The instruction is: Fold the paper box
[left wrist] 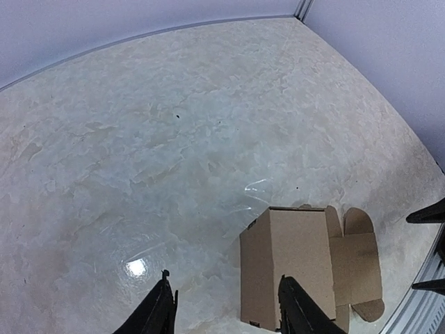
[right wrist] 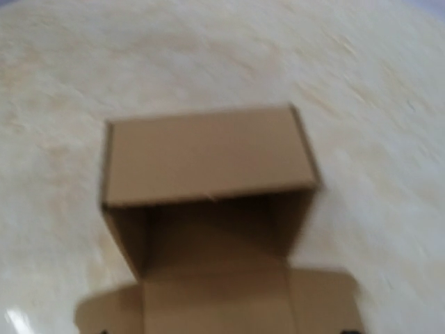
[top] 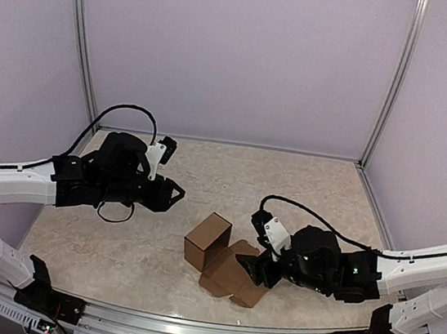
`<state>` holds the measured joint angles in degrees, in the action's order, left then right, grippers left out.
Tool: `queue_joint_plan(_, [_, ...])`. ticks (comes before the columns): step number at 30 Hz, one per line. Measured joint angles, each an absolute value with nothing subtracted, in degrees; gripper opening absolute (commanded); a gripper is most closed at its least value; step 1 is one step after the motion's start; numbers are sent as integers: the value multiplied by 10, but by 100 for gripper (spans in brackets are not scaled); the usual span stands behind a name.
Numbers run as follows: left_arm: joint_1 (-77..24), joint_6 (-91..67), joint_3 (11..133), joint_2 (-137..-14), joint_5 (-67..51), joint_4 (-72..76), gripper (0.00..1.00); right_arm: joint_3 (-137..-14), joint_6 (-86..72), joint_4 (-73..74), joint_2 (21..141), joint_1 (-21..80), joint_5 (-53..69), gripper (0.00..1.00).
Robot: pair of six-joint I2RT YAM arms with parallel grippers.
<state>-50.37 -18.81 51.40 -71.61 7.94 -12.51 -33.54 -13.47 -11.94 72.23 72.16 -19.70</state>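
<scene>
Gleaming tabletop under paper box, lilac walls

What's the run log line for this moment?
paper box: body erected, end open, flaps flat | left gripper: open, empty, off box | right gripper: open, empty, beside flaps

1. The table has a pale beige, marbled top, and a bright spot of light shows on it at the lower left of the left wrist view.
2. A brown paper box lies on it, lower centre of the overhead view.
3. The box is partly formed. Its raised body stands to the left, and its flaps lie flat on the surface to the lower right.
</scene>
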Motion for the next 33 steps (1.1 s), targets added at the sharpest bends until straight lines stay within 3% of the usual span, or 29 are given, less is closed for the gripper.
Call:
queue_joint_plan(5, [-511, -170, 531, -734, 72, -136, 50, -340, -229, 31, 649, 708, -211, 78])
queue_joint_plan(14, [-526, -137, 550, -791, 25, -138, 50, -326, -463, 202, 564, 633, -134, 74])
queue_joint_plan(24, [-526, -130, 550, -847, -45, -109, 50, -202, -638, 166, 505, 587, 11, 66])
queue_joint_plan(33, [-517, -141, 550, -882, -72, -79, 50, -144, -725, 32, 546, 578, 64, 59])
